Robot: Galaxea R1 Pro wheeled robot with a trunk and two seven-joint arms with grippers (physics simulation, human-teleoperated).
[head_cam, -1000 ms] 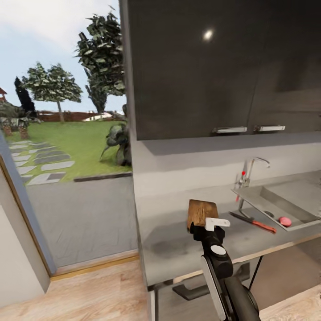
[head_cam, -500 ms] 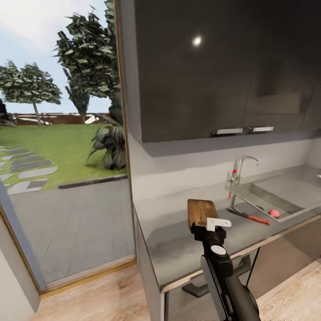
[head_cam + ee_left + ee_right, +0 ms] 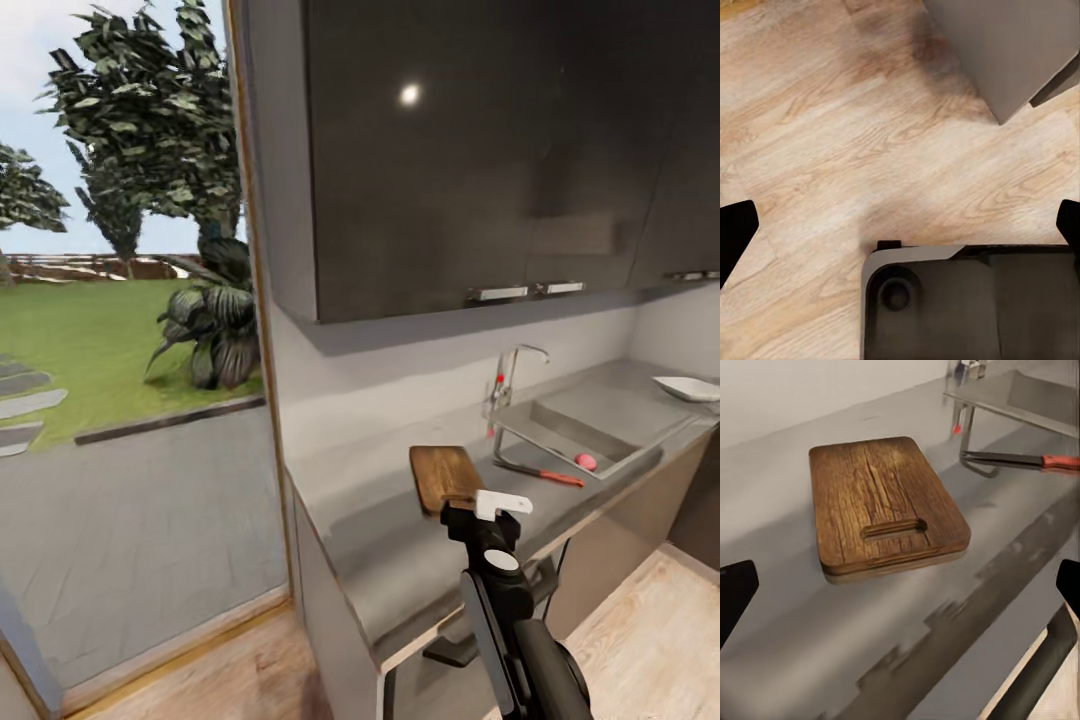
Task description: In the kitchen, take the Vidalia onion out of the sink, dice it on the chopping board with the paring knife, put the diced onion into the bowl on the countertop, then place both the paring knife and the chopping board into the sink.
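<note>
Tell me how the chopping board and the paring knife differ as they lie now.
The chopping board is broad, brown wood with a handle slot; the paring knife is slim, with a dark blade and red handle. The board lies farther from the sink; the knife lies beside its near edge. Both lie flat on the countertop.

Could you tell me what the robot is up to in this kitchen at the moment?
Its right gripper hangs open over the countertop, just short of the chopping board, which lies flat and bare. The paring knife lies on the counter beside the sink, and a small pink round thing sits in the basin. The white bowl waits past the sink. The left gripper points at the wooden floor, open and empty. Nothing is held.
</note>
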